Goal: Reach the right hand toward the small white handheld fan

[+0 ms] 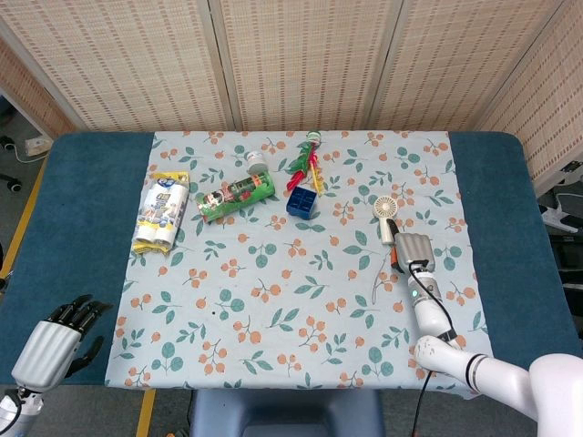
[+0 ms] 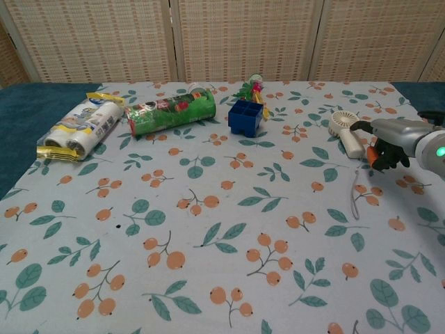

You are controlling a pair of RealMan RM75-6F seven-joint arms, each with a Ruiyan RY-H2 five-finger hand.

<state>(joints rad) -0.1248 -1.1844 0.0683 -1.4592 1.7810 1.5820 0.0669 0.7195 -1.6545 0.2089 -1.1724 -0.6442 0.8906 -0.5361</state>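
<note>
Chest view: right robot hand (image 2: 384,145), fingers curled around a small orange item, sits just beside the small white plastic handheld fan (image 2: 345,131) near the worktop's right edge; reach nearly complete, contact unclear.

Blue table (image 1: 82,218) under floral cloth (image 1: 273,300)

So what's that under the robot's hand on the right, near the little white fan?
Under the right hand an orange bit peeks out, just beside the fan handle. The hand covers the rest, so what it is can't be told.

Silver right hand (image 1: 413,248), seemingly black fingers.
</note>
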